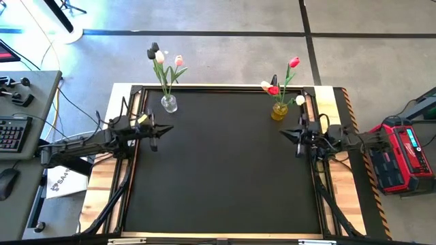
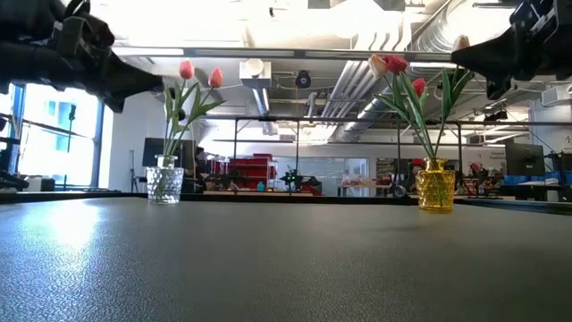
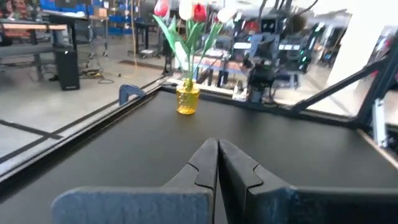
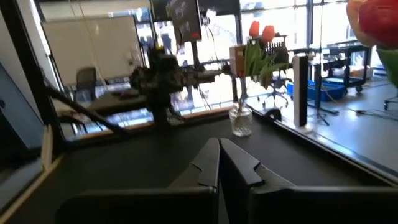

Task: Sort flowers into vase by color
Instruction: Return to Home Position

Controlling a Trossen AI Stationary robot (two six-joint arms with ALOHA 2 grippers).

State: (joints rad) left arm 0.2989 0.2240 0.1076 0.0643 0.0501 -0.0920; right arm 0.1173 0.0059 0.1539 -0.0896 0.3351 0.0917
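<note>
Along the far edge of the black mat [image 1: 218,177] stood both vases, well apart from each other. The clear vase [image 1: 169,103] sat near the far left corner and held two flowers, both pinkish tulips, their thin green stems gathered in the glass neck. The yellow vase [image 1: 279,111] sat near the far right corner. It carried a tall red tulip [image 1: 293,62], a lower red tulip [image 1: 273,90], a white tulip [image 1: 300,100] leaning toward my right arm, and a yellowish tulip [image 1: 265,85] just beside the lower red one.

I held my left gripper [image 1: 167,128] raised above the mat near its left edge, close to the clear vase but apart from it, pointing across the table. Its fingers [image 3: 202,165] were pressed together with nothing between them, and past their tips my wrist camera looked at the yellow vase.

I held my right gripper [image 1: 283,133] the same way on the opposite side, raised near the right edge, close to the yellow vase without touching it, and aimed back at my left arm. Its fingers [image 4: 208,163] also met tip to tip, empty, with the clear vase in line beyond them.

Off the table on my right side lay a red case [image 1: 402,153].
</note>
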